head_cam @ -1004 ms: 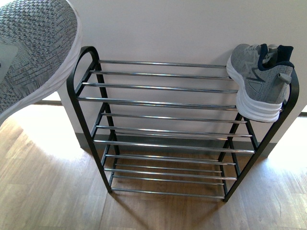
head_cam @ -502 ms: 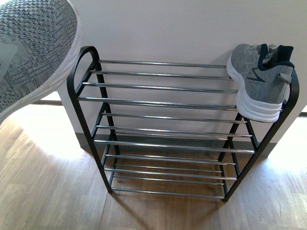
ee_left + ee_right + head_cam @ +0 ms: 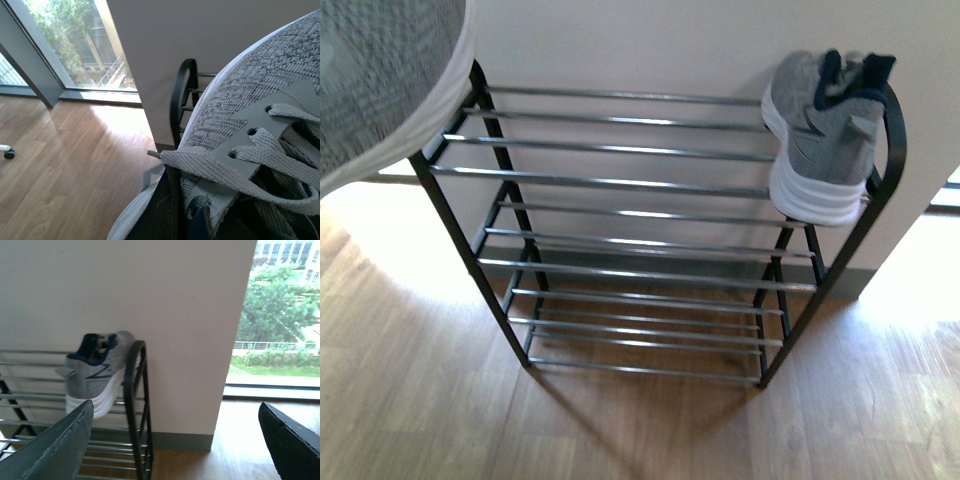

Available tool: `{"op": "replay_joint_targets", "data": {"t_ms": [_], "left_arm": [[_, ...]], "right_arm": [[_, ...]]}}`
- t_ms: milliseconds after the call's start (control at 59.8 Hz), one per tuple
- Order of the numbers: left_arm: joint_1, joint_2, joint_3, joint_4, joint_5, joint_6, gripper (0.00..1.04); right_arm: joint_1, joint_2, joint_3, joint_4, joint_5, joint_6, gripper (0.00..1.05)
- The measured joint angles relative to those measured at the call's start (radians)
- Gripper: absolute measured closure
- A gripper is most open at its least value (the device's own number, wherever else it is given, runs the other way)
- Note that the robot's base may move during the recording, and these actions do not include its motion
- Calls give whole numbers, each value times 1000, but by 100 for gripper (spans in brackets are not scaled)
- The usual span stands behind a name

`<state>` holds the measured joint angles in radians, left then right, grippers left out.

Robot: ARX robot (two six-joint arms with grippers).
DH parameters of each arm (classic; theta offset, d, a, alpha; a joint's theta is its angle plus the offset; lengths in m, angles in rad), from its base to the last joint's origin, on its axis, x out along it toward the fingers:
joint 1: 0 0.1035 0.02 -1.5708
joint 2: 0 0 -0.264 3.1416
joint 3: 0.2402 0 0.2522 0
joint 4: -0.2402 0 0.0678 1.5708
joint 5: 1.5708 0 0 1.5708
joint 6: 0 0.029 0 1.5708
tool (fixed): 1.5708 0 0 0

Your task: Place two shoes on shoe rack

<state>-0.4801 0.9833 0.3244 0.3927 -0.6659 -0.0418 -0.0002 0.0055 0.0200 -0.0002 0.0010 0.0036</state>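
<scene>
One sneaker [image 3: 820,140] racked (right), held sneaker [image 3: 380,80] blocking rack [image 3: 620,182]

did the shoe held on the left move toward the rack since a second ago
Yes. Against the rack, the shoe went right: it now covers the rack's left arch, which showed clear before.

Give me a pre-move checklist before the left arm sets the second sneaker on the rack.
1. Placed sneaker sits on the top tier at the right end of the shoe rack, against the side frame: ok.
2. Top-tier rods left of it are bare: ok.
3. Held sneaker is off the floor in the left gripper: ok.
4. Grip security: cannot tell, contact is mostly hidden by the shoe.
5. Held sneaker's clearance over the rack's left arch: cannot tell, the front view only shows them overlapping.
6. Right gripper is open, empty and off the rack: ok.
</scene>
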Motion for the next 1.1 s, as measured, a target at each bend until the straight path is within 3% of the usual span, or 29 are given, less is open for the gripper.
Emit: {"op": "replay_joint_targets", "data": {"t_ms": [100, 284, 401, 853, 1104], "left_arm": [[-3, 100, 47, 47, 87, -172, 103], [-2, 444, 322, -10, 251, -530, 103], [10, 619, 507, -66, 310, -631, 103], [31, 1057, 983, -318, 439, -824, 103], [28, 1168, 1158, -400, 509, -842, 103]], "right_arm": [[0, 0, 0, -2, 7, 0, 9], [0, -2, 0, -1, 2, 0, 9], [0, -2, 0, -1, 1, 0, 9], [0, -2, 0, -1, 1, 0, 9], [0, -2, 0, -1, 2, 0, 9]]}}
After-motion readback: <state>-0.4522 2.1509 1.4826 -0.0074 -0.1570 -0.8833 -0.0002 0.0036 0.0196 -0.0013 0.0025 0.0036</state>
